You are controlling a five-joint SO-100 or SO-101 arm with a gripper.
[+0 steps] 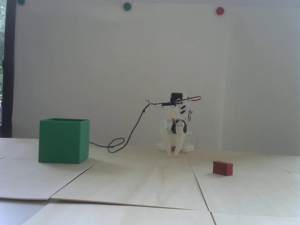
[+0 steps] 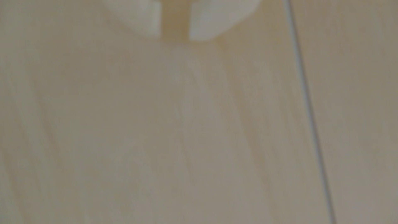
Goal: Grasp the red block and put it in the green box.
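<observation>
In the fixed view, the near foreground is taken up by pale wooden boards (image 1: 150, 182), laid edge to edge with thin seams between them. The red block (image 1: 223, 168) is seen at the lower right of the frame, lying flat on a board with nothing touching it. The green box (image 1: 63, 141) is set at the middle left of the frame, upright, its open top turned up, well apart from the block.

Farther back, near the centre of the frame, the white arm (image 1: 174, 124) is folded low over its base. The gripper (image 1: 174, 153) is pointed down at the boards, its tips just above or on the surface; which of the two cannot be told. It is placed between box and block, well clear of both. A dark cable (image 1: 131, 133) is draped from the arm's upper part toward the left and is looped on the boards close to the box's right side.

At the back, a white wall (image 1: 150, 58) fills the frame, with two green dots (image 1: 127, 6) at the upper left and upper centre and a red dot (image 1: 220, 10) at the upper right.

In the blurred wrist view, the two white fingers (image 2: 140, 19) are seen at the upper centre, held slightly apart with a narrow gap of bare board between them and nothing gripped. A seam between boards (image 2: 310, 112) is traced down the right side of the frame.
</observation>
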